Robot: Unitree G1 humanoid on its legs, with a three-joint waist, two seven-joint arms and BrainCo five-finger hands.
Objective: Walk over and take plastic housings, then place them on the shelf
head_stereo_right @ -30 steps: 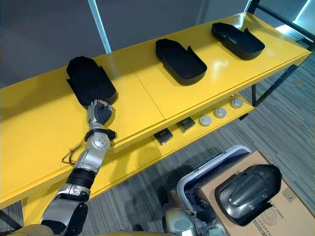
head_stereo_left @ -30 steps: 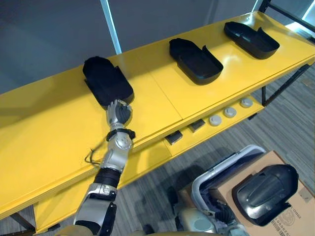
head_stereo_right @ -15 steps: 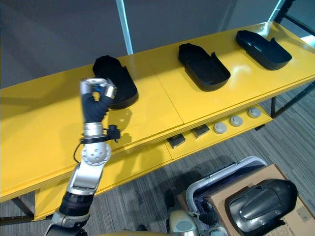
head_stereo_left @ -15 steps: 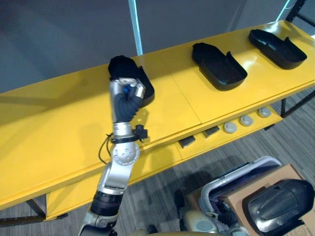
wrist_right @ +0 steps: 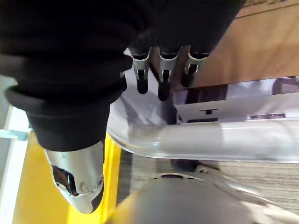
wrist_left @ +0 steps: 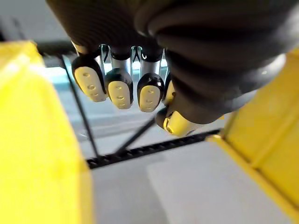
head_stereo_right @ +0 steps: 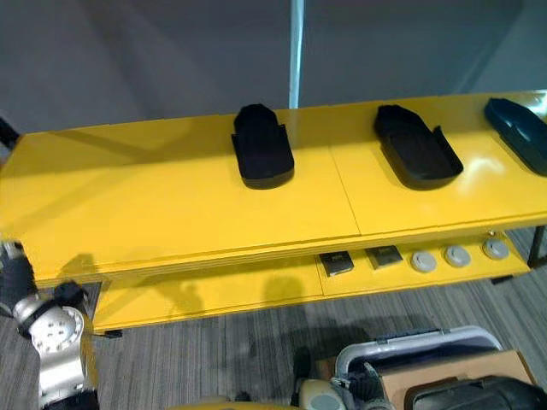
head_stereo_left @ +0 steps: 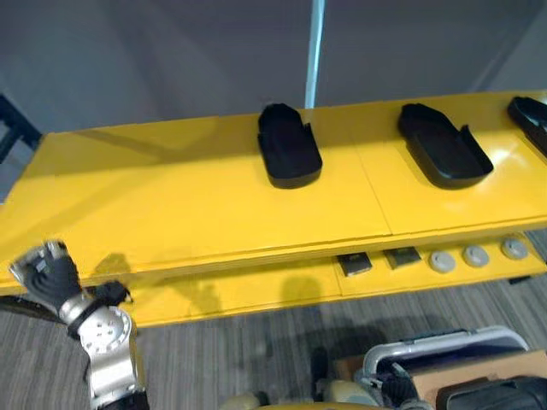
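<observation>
Left hand [head_stereo_left: 47, 272] was held up at near left, fingers curled, empty. Right hand [wrist_right: 162, 79] had loose fingers, empty, above white bin [wrist_right: 210, 135]. Three plastic housings [head_stereo_left: 289, 158] lay on yellow shelf [head_stereo_left: 171, 196]. Fourth housing [head_stereo_left: 496, 395] sat on cardboard box [wrist_right: 261, 46], near right. Advice: turn right, face box squarely, grip housing by rim.

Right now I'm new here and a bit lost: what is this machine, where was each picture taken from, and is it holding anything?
It is a two-legged humanoid robot. Two pictures come from cameras in its head, looking down; two from cameras on its wrists. Three black plastic housings lie apart on the yellow shelf, with small parts on the ledge below. The left robot hand is curled and empty. The right robot hand hangs relaxed and empty beside a cardboard box.
</observation>
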